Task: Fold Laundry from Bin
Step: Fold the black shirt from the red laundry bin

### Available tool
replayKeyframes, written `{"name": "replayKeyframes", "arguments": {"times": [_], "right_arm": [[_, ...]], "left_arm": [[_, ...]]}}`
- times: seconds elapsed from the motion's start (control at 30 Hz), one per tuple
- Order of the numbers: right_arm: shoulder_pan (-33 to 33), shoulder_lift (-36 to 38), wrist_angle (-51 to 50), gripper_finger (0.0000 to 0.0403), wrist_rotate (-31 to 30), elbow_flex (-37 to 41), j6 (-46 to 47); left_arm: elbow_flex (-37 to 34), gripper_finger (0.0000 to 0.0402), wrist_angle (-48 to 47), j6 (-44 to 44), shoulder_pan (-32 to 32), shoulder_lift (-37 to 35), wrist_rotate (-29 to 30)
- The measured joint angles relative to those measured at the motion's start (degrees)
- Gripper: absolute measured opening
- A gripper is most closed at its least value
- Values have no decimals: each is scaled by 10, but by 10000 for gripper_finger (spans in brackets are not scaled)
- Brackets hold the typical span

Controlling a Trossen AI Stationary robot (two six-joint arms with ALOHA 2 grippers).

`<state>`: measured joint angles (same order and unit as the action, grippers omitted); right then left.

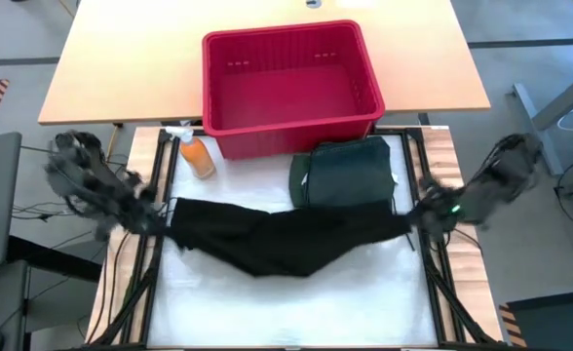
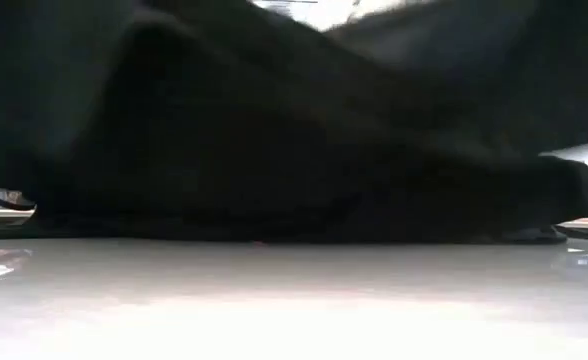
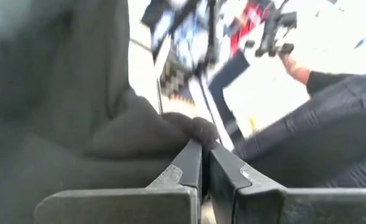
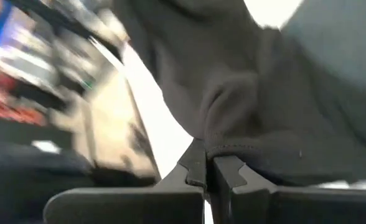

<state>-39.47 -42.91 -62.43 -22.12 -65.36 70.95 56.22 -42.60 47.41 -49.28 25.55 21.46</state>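
Note:
A black garment [image 1: 277,237] is stretched across the white work mat between my two grippers, sagging in the middle. My left gripper [image 1: 158,216] is shut on its left end and my right gripper [image 1: 415,222] is shut on its right end. A folded dark green garment [image 1: 345,174] lies flat on the mat just behind it. The red bin [image 1: 288,90] stands at the far side, with no clothes visible inside. In the low view the black garment [image 2: 294,130] fills about the upper two thirds of the picture, its lower edge close to the mat. My left gripper pinches a bunched fold of the garment's left end [image 3: 192,132] between its two fingers, coming in from the table's left side. The cloth runs away from it toward the right arm. My right gripper pinches a gathered hemmed edge of the garment's right end [image 4: 223,149] between its two fingers, coming in from the table's right side. The cloth spans between both holds and droops in the middle.
An orange spray bottle [image 1: 197,154] stands at the bin's near left corner. A tan wooden table [image 1: 111,68] lies behind the bin. A person's leg in dark trousers [image 3: 320,130] shows beyond the table in the left wrist view.

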Motion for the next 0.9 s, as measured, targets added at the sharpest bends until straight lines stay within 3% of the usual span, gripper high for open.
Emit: {"name": "replayKeyframes", "arguments": {"times": [0.23,0.47,0.63,0.9], "right_arm": [[-39,57,27,19,-159,-96,-107],[-29,71,31,19,-318,-215,-239],[-6,67,31,19,-370,-270,-279],[48,67,4,19,-363,-282,-270]], "left_arm": [[119,0,15,-220,0,6,90],[191,0,43,-385,0,7,148],[205,0,100,-475,0,7,158],[205,0,146,-538,0,8,158]]}}
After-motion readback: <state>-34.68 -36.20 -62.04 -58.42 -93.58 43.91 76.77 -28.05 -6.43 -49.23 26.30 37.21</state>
